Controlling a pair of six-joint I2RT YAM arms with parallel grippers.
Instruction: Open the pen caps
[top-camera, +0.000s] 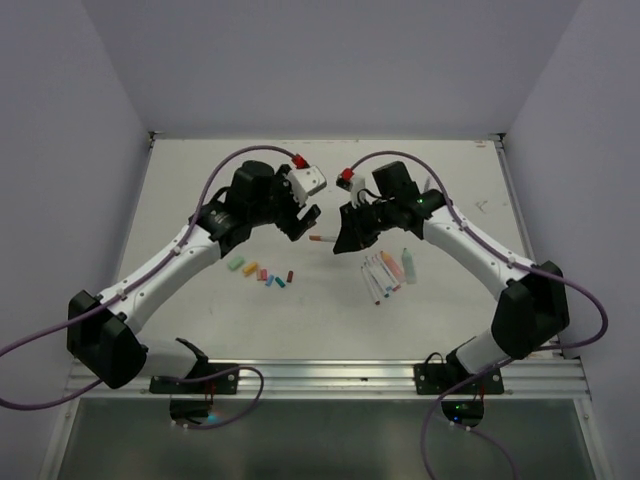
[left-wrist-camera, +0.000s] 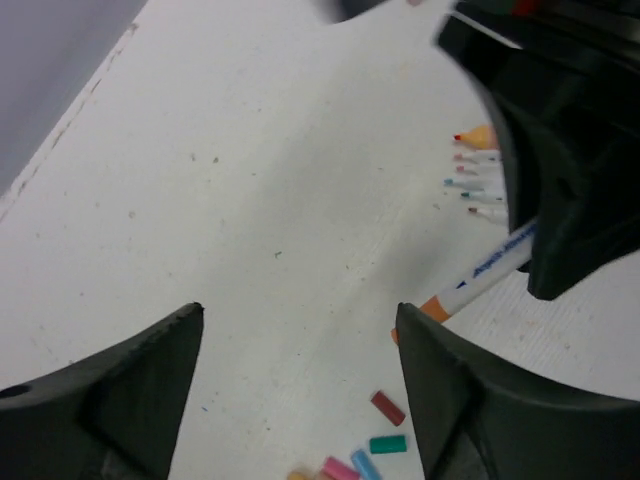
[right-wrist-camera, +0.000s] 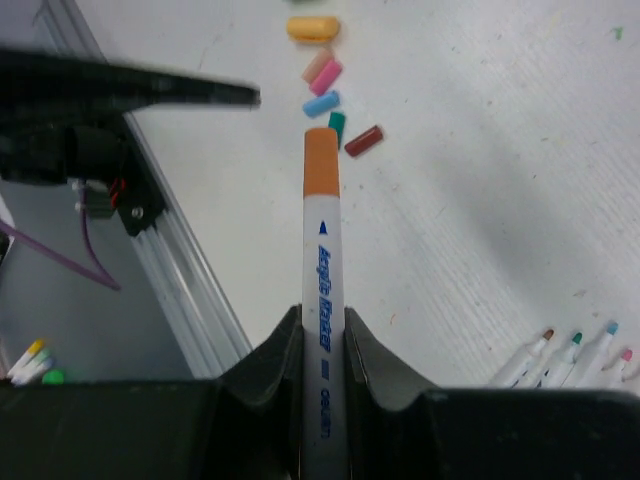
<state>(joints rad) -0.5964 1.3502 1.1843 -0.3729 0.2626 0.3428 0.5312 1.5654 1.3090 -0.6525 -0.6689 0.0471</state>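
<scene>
The right gripper (right-wrist-camera: 322, 322) was clamped on the white barrel of a pen (right-wrist-camera: 322, 262), its two fingers pressed against the barrel's sides. The pen was held off the table (top-camera: 330, 170), above its middle, and pointed toward the left arm. Its orange cap (right-wrist-camera: 321, 160) was on the free end, clear of the fingers.

The left gripper (left-wrist-camera: 299, 312) hung just beside that capped end with its jaws spread wide and nothing between them. In the left wrist view the cap lay close to one fingertip, but whether they touched could not be told.

The loose caps (top-camera: 262, 271) lay in a short, uneven row on the table, left of the middle and toward the near edge, below the left gripper. The ones that could be told by colour were mint green, orange, pink, blue, teal and red, some touching their neighbours.

A bunch of uncapped pens (top-camera: 385, 272) lay side by side right of the middle, under the right arm, well apart from the loose caps. Their coloured tips were bare. A pale green highlighter (top-camera: 408, 265) lay at the bunch's right edge.
</scene>
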